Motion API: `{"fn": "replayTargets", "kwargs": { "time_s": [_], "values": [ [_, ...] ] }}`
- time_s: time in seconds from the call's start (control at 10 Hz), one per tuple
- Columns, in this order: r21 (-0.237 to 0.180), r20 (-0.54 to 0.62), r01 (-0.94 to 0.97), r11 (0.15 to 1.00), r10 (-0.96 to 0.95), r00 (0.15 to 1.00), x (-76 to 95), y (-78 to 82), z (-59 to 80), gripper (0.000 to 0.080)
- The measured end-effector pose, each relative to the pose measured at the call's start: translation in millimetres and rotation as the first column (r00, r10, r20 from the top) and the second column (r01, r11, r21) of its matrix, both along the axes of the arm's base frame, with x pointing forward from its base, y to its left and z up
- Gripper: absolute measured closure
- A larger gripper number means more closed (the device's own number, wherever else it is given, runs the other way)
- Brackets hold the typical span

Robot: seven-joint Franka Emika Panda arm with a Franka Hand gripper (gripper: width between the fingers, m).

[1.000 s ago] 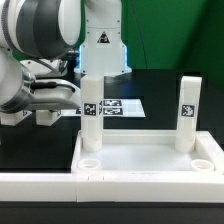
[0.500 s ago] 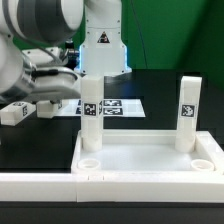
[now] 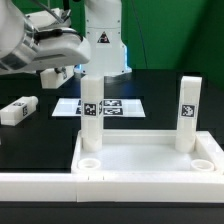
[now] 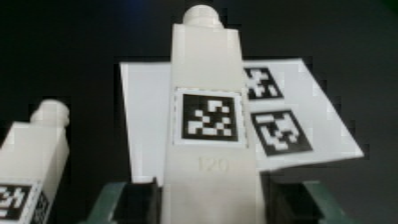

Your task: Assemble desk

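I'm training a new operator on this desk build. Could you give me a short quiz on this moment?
1. How many legs stand upright in the desk slab?
2. True or false: the loose leg on the table lies on the marker board.
3. What sits between the fingers of the gripper? A) a leg B) the slab C) nothing

Key:
1. Two: an upright leg at the exterior view's left, a second upright leg at its right.
2. False.
3. A, the held leg.
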State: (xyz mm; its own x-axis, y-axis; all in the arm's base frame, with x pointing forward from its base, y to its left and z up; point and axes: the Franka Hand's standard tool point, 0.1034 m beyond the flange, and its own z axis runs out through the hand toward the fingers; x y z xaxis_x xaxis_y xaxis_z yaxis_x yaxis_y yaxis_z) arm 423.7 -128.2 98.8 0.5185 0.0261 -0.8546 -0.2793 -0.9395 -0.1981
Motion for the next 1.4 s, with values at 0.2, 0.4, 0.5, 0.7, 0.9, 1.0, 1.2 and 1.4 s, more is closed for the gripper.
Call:
{"fn": "replayTargets", "kwargs": {
  "time_s": [0.2,0.4,0.5,0.7,0.9,1.0,1.2,1.4],
  "values": [
    [0.027,-0.107,-0.01,1.0,0.013,0.994,-0.9,1.5,-8.3,0.0511],
    [0.024,-0.046,-0.039,0.999,0.04,0.998,18.8,-1.9,11.9,0.0511],
    [0.021,-0.009,-0.051,0.999,0.051,0.999,31.2,-5.6,31.1,0.0511],
    [-0.021,0.125,-0.07,0.997,0.072,0.99,65.3,-7.7,57.1,0.0511],
    [-0.133,0.284,-0.014,0.991,0.052,0.957,86.8,27.8,96.6,0.0511],
    [-0.18,0.319,0.008,0.984,0.051,0.947,91.8,52.8,101.7,0.0511],
    [-0.224,0.411,0.015,0.974,0.08,0.908,114.7,82.2,116.7,0.0511],
    [-0.248,0.559,0.076,0.966,0.079,0.825,133.5,85.2,120.6,0.0511]
  ]
}}
